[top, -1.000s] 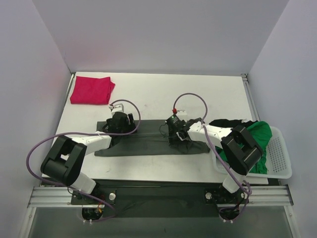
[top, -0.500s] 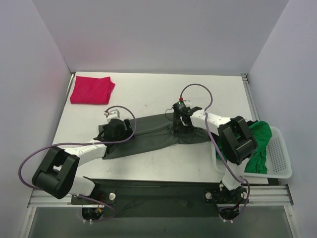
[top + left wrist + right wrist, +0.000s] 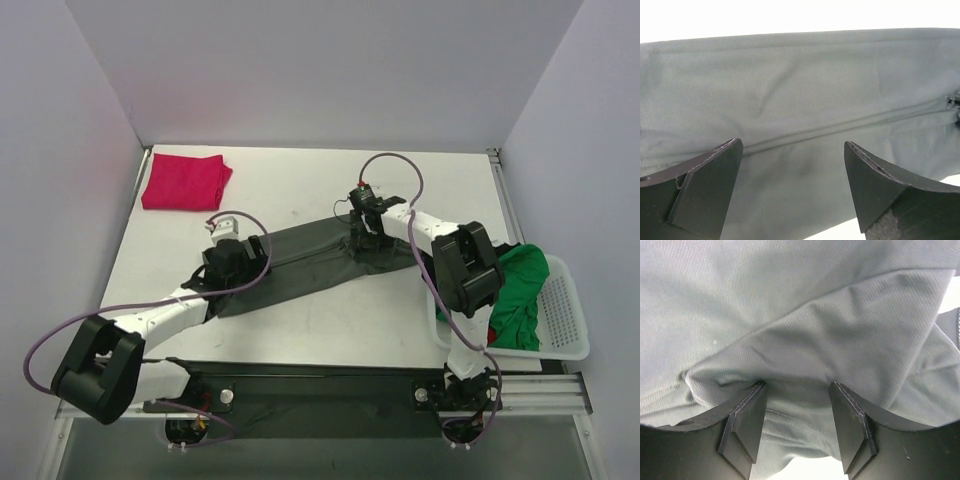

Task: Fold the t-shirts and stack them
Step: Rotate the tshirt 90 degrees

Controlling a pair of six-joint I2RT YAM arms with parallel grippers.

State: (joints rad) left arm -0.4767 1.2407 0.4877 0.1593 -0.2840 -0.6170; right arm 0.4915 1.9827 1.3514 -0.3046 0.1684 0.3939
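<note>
Grey-green t-shirt (image 3: 300,262): now diagonal, frame centre.
My right gripper (image 3: 796,385), fingers apart over a bunched fold, dragged it upward; my left gripper (image 3: 792,147) hangs wide apart above. Likely repositioning for the next fold.

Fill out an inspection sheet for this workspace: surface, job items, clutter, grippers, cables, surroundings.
Surface: white table, no stains seen.
Job's things: dark grey-green shirt folded into a long strip, lying slantwise mid-table; magenta-red shirt folded at the far left corner; bright green shirt heaped in the white basket.
Clutter: nothing seen.
Grippers: left gripper open over the strip; right gripper partly open over a fold at its right end.
Cables: purple left cable and right cable loop free at the wrists.
Surroundings: plain walls on three sides; metal rail at the near edge.
</note>
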